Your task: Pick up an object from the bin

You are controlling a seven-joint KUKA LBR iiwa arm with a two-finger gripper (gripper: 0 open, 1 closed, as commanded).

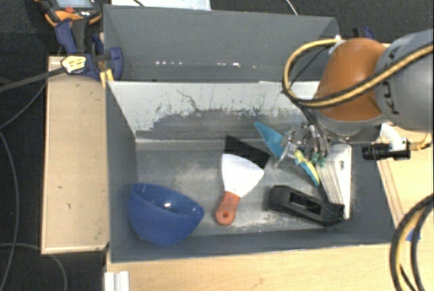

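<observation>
Down front, in the left corner: a blue bowl, well apart from the action, no trouble there. Beside it toward the middle, a scraper with a white blade and an orange handle. To the right of that, a black stapler-like block lying flat on the floor. Just behind the block, near the right wall, a white ribbed piece and a small yellow-and-blue thing. Directly above those, the fingers, low in the right half of the bin; apart or together, cannot tell. Just to their left, perhaps touching, a teal wedge-shaped piece, judged the likeliest thing for the pick, with a flat black thing beside it.

Main trouble from here: crowding. Could catch two things at once on closing, or pinch only the thin tip of the teal wedge and lose it on the lift. Could equally nudge the wedge aside instead of enclosing it. Sits close to the right wall as well, so risks scraping metal or jamming on the ribbed piece.
</observation>
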